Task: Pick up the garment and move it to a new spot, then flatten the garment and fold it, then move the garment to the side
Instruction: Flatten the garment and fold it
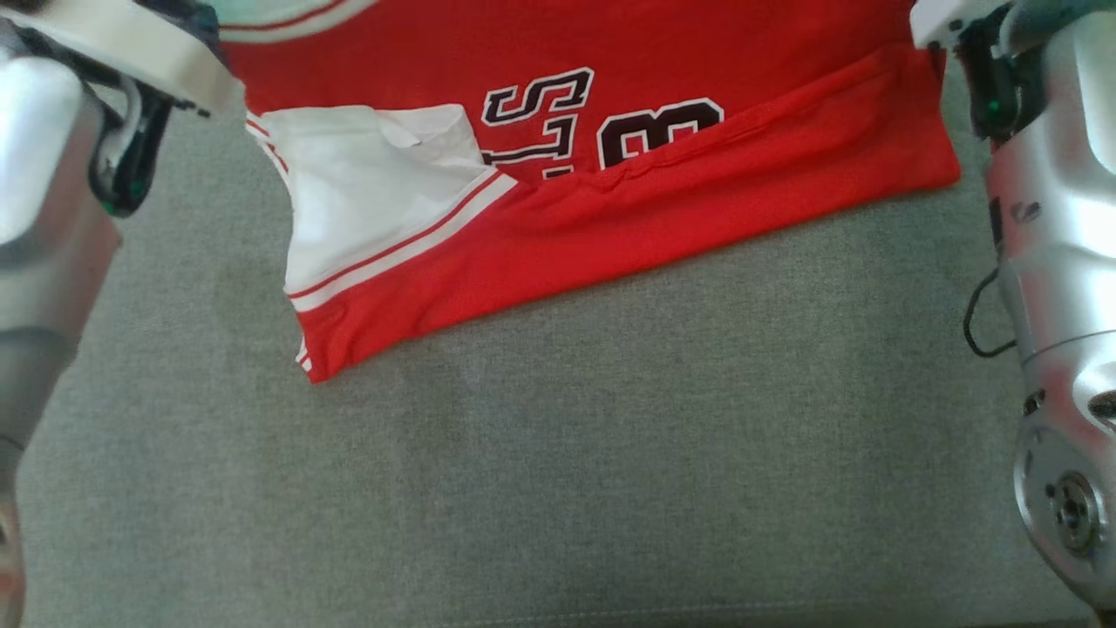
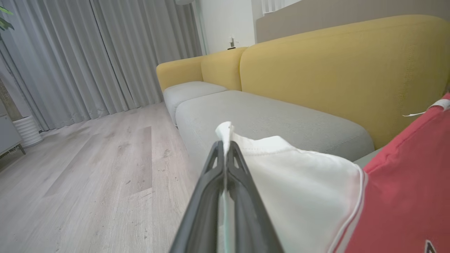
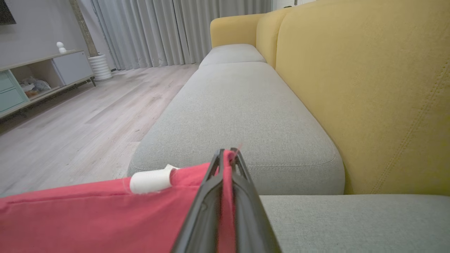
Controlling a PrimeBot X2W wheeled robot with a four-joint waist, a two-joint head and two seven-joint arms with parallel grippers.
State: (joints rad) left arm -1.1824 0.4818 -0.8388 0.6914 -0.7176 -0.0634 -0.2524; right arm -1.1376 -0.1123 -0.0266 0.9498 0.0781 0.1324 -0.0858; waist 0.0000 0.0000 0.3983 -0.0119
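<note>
While the red garment [image 1: 697, 209] lies spread across the far part of the grey sofa seat [image 1: 610, 453] in the head view, its two upper corners run up toward the arms at either side. The left fingers [image 2: 207, 189] are clenched on a white edge of the garment. The cloth is pinched between them and pokes out just past the tips, and the red body trails off to that view's right. The right fingers [image 3: 246, 200] are clenched on a red edge, fabric squeezed between them, and the rest drapes to that view's left. In the head view a red fold partly covers the black lettering, with the white striped panel on the left. A yellow backrest [image 2: 334, 70] stands behind the seat.
</note>
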